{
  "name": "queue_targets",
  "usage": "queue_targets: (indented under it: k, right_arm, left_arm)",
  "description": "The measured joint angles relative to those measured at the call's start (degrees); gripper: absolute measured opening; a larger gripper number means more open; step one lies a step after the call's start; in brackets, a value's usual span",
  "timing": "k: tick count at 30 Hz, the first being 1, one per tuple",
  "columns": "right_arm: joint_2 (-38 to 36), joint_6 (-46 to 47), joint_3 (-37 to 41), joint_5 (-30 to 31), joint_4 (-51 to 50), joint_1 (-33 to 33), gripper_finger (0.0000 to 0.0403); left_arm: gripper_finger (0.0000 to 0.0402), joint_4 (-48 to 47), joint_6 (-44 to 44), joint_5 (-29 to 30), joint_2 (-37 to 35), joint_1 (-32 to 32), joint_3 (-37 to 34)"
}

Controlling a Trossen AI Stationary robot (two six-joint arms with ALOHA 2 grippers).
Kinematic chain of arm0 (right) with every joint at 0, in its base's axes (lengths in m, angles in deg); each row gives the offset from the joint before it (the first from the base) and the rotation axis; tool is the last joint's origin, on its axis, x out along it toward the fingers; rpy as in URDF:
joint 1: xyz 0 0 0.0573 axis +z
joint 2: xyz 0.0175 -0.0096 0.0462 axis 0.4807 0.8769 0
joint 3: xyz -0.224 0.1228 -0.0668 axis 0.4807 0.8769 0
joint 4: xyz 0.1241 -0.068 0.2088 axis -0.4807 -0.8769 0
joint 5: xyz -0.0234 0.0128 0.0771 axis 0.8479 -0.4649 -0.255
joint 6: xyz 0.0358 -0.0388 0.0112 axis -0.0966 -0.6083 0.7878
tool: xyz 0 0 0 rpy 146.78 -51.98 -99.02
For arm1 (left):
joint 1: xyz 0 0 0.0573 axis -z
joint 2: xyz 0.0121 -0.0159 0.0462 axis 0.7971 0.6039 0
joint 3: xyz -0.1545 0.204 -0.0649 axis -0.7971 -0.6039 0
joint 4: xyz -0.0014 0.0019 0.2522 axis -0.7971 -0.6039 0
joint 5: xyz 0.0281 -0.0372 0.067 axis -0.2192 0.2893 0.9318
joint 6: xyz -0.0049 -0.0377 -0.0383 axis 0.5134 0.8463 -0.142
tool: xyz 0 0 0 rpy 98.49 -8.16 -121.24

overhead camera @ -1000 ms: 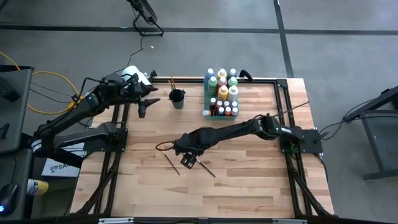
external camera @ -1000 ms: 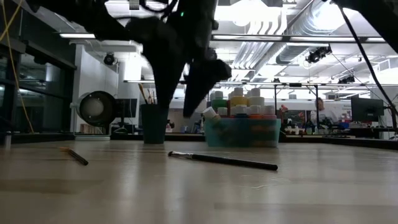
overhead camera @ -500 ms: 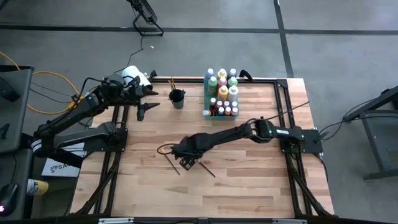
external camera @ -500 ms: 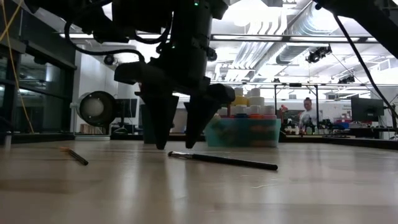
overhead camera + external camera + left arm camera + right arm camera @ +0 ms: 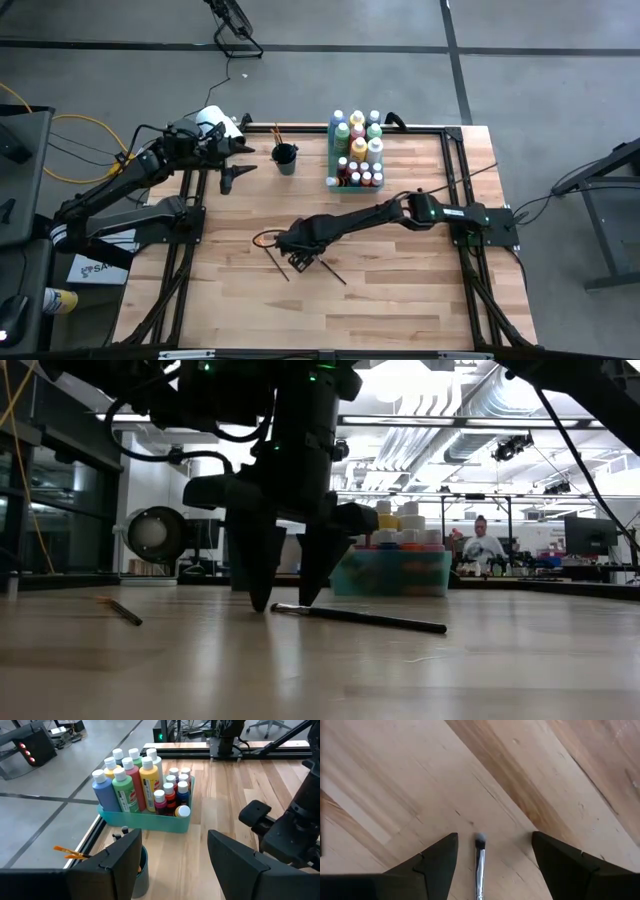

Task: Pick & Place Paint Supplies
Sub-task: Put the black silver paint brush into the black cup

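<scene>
Seen from its wrist, the right gripper (image 5: 492,865) stands spread with a paintbrush (image 5: 479,865) lying between its fingers, bristle tip just ahead of them; the low view adds that both fingertips reach the wooden table (image 5: 420,670) astride the brush's end, gripping nothing. Behind it a person (image 5: 484,546) sits in the lit workshop. Beyond the released, waiting left gripper (image 5: 175,860), paint bottles (image 5: 142,782) fill a green tray (image 5: 150,820), and a dark cup (image 5: 286,157) holds brushes.
</scene>
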Motion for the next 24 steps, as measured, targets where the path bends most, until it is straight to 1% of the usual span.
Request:
queue_targets:
  k: [4,7,16,21,24]
  right_arm:
    - [0.16,-0.09,0.04,1.47,-0.54,0.95,0.0251]
    - [0.42,0.04,0.07,2.01,-0.50,1.30,0.0234]
    - [0.50,-0.15,0.15,0.55,-0.48,1.52,0.0125]
    - [0.50,-0.15,0.20,0.25,-0.46,2.03,0.0082]
    - [0.50,-0.09,0.22,-1.49,-0.47,2.03,0.0057]
  left_arm:
    - [0.0223,-0.01,0.02,0.00,0.00,0.00,0.00]
    - [0.0223,-0.01,0.02,0.00,0.00,0.00,0.00]
    - [0.0223,-0.01,0.21,0.01,0.01,0.00,0.00]
    - [0.0223,-0.03,0.63,0.02,0.00,0.00,0.00]
    - [0.0223,-0.01,0.63,0.02,0.00,0.00,0.00]
